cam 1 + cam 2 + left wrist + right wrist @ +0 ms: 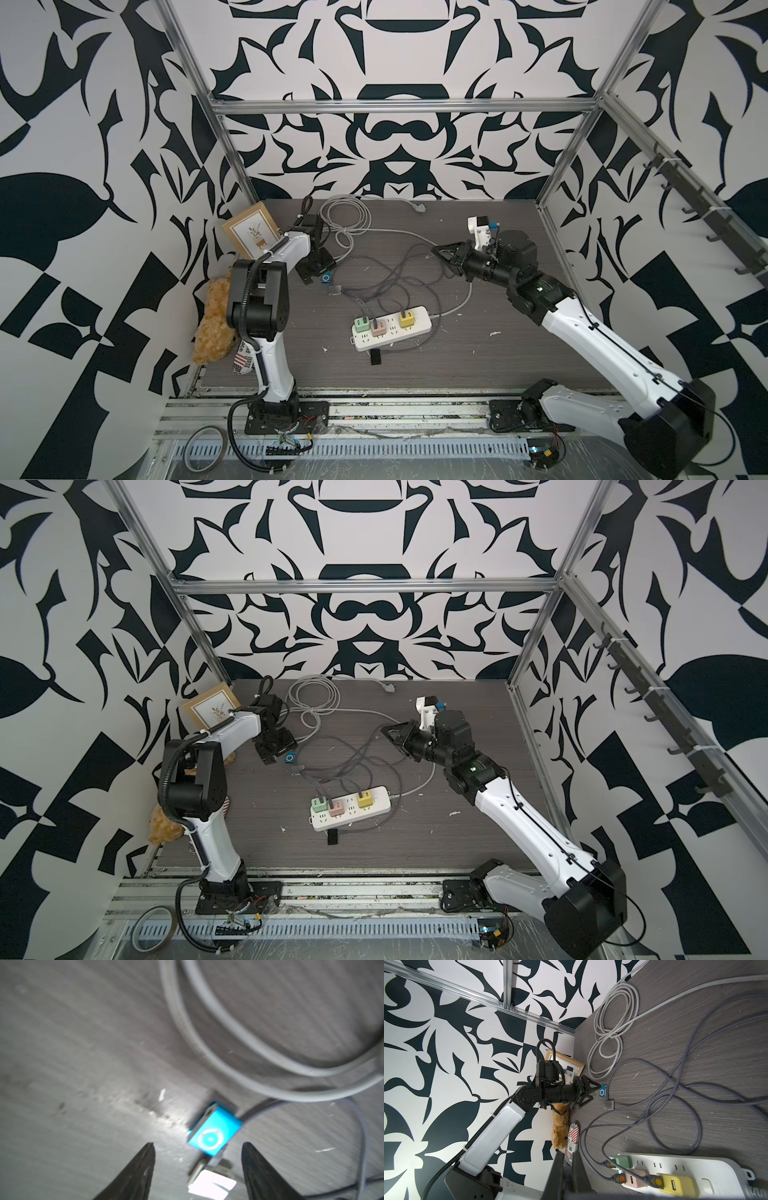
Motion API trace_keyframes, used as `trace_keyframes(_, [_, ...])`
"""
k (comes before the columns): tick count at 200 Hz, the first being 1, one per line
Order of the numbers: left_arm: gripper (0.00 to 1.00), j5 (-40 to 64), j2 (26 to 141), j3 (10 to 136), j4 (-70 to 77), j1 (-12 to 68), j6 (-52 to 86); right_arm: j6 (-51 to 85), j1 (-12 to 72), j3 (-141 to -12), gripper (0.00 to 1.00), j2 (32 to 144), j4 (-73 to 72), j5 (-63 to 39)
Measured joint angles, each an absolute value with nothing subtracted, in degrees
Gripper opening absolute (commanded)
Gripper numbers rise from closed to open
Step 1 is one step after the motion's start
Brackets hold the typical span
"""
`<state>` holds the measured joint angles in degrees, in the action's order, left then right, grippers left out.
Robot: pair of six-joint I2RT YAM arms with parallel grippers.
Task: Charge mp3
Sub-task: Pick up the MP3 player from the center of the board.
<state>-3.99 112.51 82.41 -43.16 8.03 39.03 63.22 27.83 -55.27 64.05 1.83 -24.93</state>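
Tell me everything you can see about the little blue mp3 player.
The mp3 is a tiny bright-blue square with a pale control ring on its face and a silvery strip along one edge; the shell looks like smooth metal. It lies flat, face up, on the dark wood-grain table. A long grey lead passes close by one edge, running to a small grey block. The open left pincer sits just beside it, seemingly not touching.

Bright-blue mp3 [215,1129], black-and-white patterned walls [399,50], white power strip [422,318], grey woodgrain table [498,365]
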Motion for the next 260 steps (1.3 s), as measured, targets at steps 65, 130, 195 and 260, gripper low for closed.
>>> trace_keyframes(65, [0.56, -4.36, 116.86, 85.3, -46.15, 8.47, 35.14, 63.24, 27.83, -54.68, 0.0, 62.67, 1.93, -24.71])
trace_keyframes(130, [0.53, -5.15, 116.86, 84.55, -47.09, 8.49, 32.69, 63.46, 27.83, -54.65, 0.0, 62.02, 1.93, -24.23])
trace_keyframes(195, [0.54, -5.37, 116.73, 83.74, -46.92, 8.8, 31.64, 63.88, 27.83, -53.74, 0.0, 61.8, 1.98, -24.05])
trace_keyframes(260, [0.51, -5.34, 115.33, 81.65, -46.54, 9.37, 31.66, 64.12, 27.81, -52.84, 0.0, 61.04, 1.96, -23.7])
